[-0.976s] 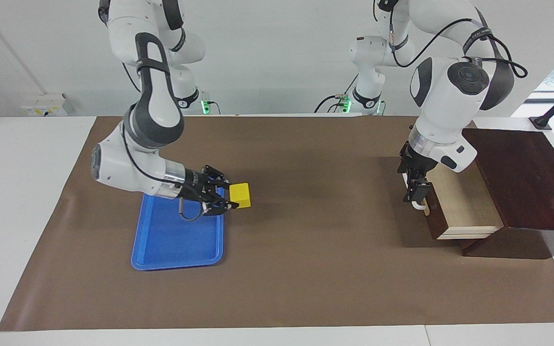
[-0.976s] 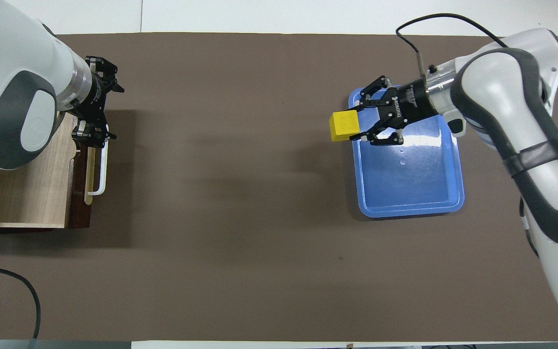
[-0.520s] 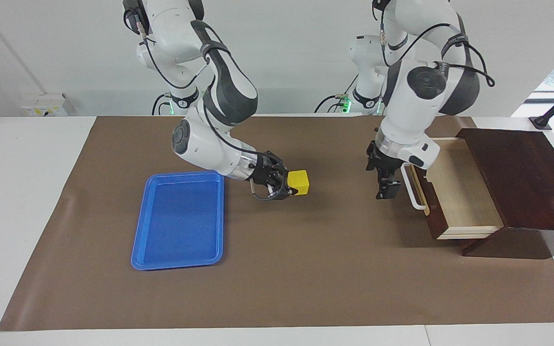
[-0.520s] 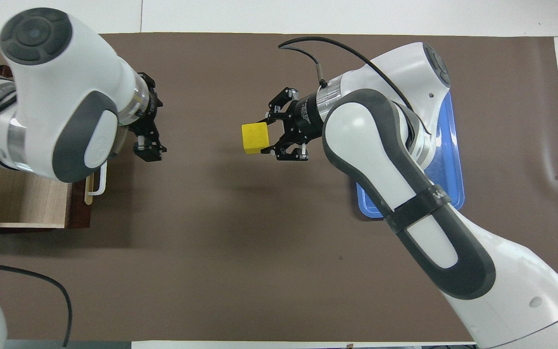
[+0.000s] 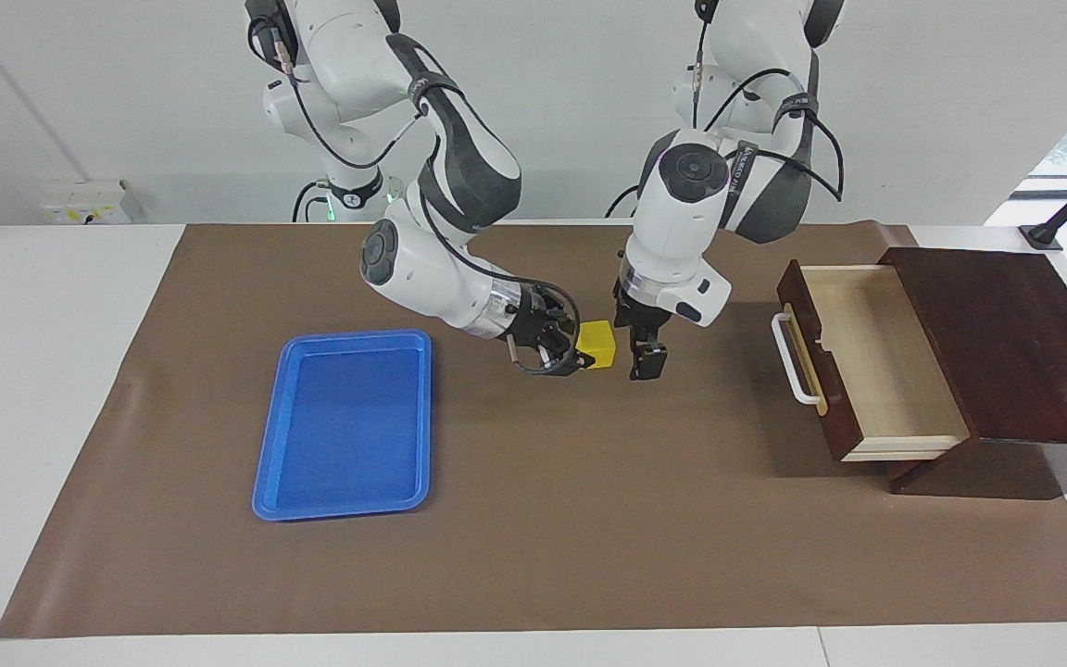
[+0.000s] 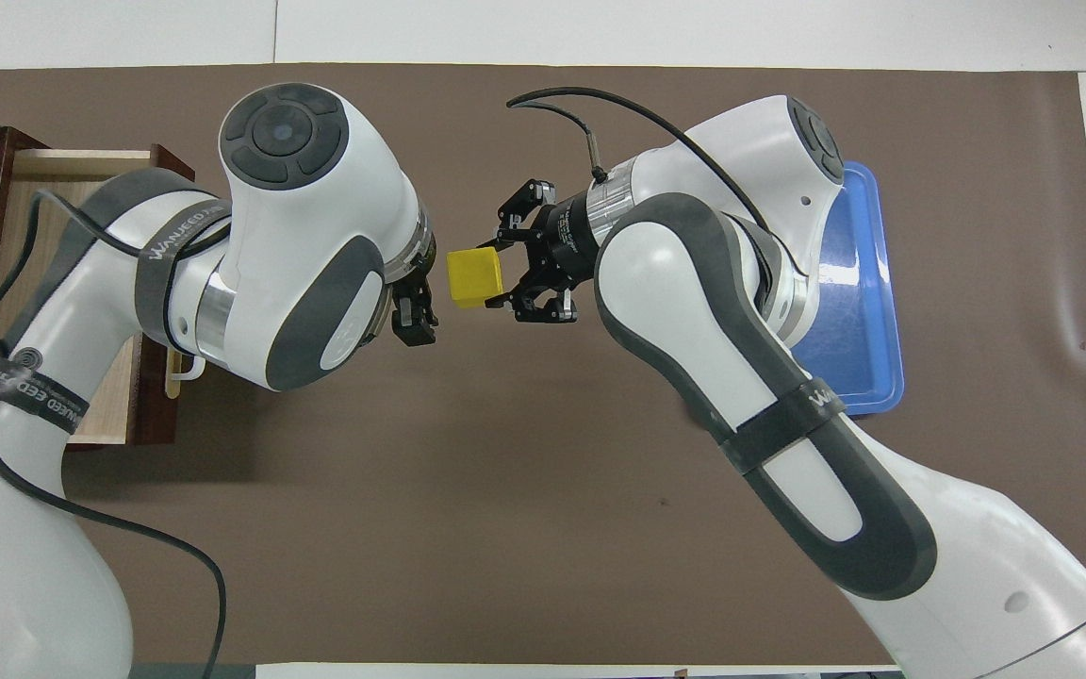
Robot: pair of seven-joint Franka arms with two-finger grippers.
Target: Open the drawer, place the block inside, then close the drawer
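My right gripper (image 5: pixel 578 356) is shut on the yellow block (image 5: pixel 598 343) and holds it above the mat near the table's middle; it also shows in the overhead view (image 6: pixel 503 274) with the block (image 6: pixel 474 277). My left gripper (image 5: pixel 635 347) hangs open right beside the block, on the side toward the drawer, with one finger (image 6: pixel 414 323) showing in the overhead view. The drawer (image 5: pixel 867 357) stands pulled out of the dark brown box (image 5: pixel 1015 333), its pale inside empty and its white handle (image 5: pixel 793 359) free. In the overhead view the left arm covers most of the drawer (image 6: pixel 81 168).
An empty blue tray (image 5: pixel 348 335) lies on the brown mat toward the right arm's end, partly under the right arm in the overhead view (image 6: pixel 868 311). The box sits at the left arm's end of the table.
The right gripper carried the block from over the tray's edge to the table's middle. The left gripper moved from above the drawer to beside the block.
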